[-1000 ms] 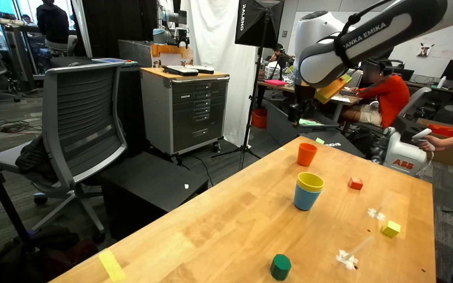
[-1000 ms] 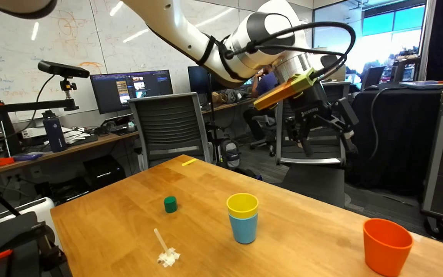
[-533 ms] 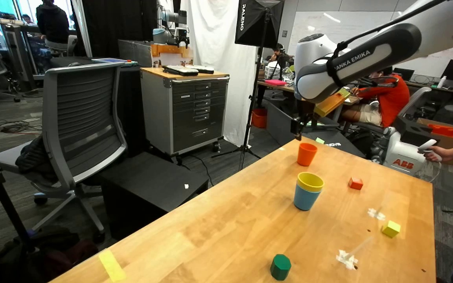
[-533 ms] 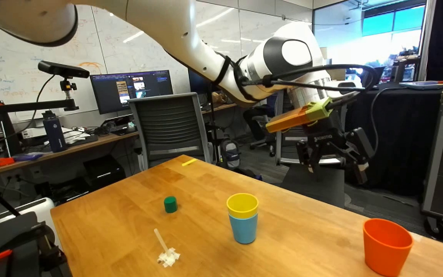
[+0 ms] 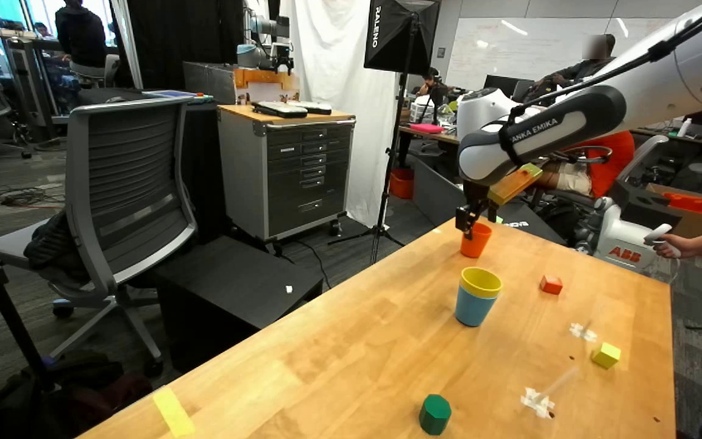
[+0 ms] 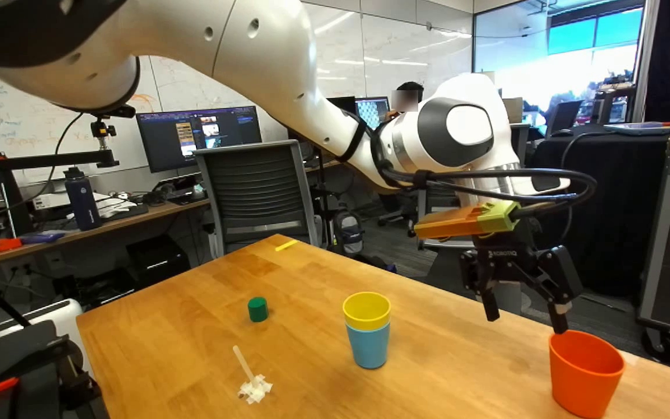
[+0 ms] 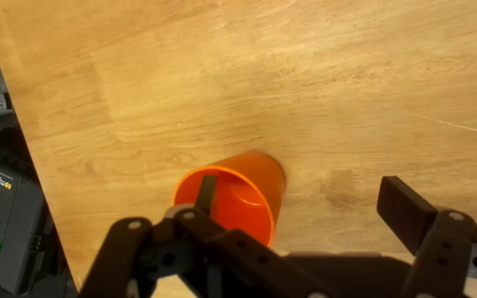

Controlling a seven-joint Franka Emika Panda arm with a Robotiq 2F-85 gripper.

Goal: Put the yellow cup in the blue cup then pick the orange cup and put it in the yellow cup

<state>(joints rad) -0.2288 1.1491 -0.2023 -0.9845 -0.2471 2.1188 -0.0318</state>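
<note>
The orange cup (image 5: 478, 242) stands upright near the table's far end; it also shows in an exterior view (image 6: 585, 377) and in the wrist view (image 7: 259, 178). The yellow cup (image 5: 481, 281) sits nested inside the blue cup (image 5: 473, 308), its upper part showing above the rim; the yellow cup (image 6: 367, 311) and blue cup (image 6: 370, 347) show likewise in an exterior view. My gripper (image 6: 525, 321) is open and empty, beside and slightly above the orange cup. In the wrist view, one finger of the gripper (image 7: 298, 192) overlaps the cup's mouth; the other is over bare wood.
A red block (image 5: 551, 285), a yellow block (image 5: 606, 355) and a dark green block (image 5: 434, 414) lie on the wooden table (image 5: 351, 341). Two taped-down upright sticks (image 5: 537, 399) stand near its side. The table's edge (image 7: 35, 165) runs close to the orange cup.
My gripper has moved down toward the table and toward the orange cup, staying open. The cups and blocks have not moved.
</note>
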